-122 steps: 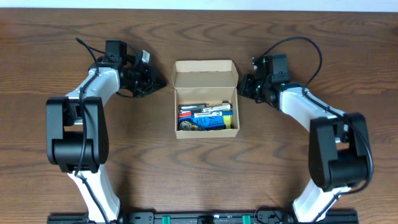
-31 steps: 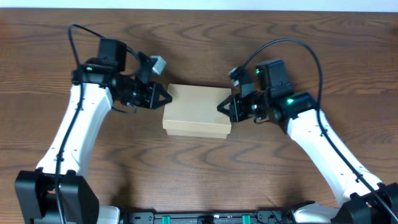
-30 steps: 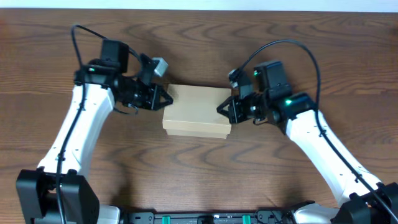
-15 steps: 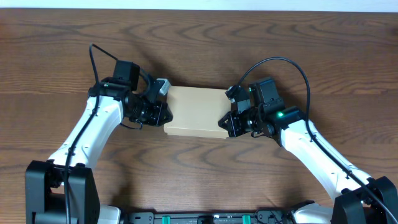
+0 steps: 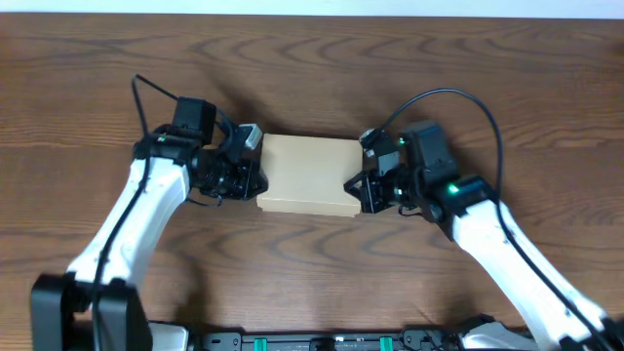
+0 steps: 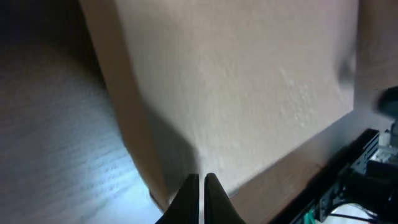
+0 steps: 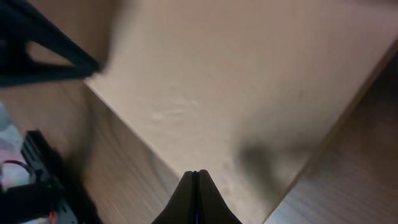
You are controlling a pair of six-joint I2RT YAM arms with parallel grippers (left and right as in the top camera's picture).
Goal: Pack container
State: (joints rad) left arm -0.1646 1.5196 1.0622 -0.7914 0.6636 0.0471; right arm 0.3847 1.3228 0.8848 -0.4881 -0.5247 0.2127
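Two arms close in on the middle of the frame in the overhead view, one at each short side of the container [image 5: 307, 175]. It is a tan cardboard box lying with its flap lid down on the wooden table [image 5: 312, 58]. The left gripper [image 5: 257, 181] is pinched together on nothing, its tip above the box's left edge. The right gripper [image 5: 357, 187] is likewise clenched empty, its tip at the right edge toward the lower corner. Only two narrow points would bear on the box, both at its top edges. I'd guess that if one pushed harder than the other, the box would swivel on the wood.

From the left wrist, the closed fingers [image 6: 188, 198] point at the spot where the box's top meets its shadowed side wall. The picture is blurred, so I can't tell whether they touch. A thin tip pressing on that fold could dent the cardboard or ride up over the lid.

From the right wrist, the shut fingers [image 7: 186, 198] aim at the near corner of the lid, and the pale top fills most of the frame. Whether the flap is tucked in can't be seen. If it isn't, backing off could let it spring up.
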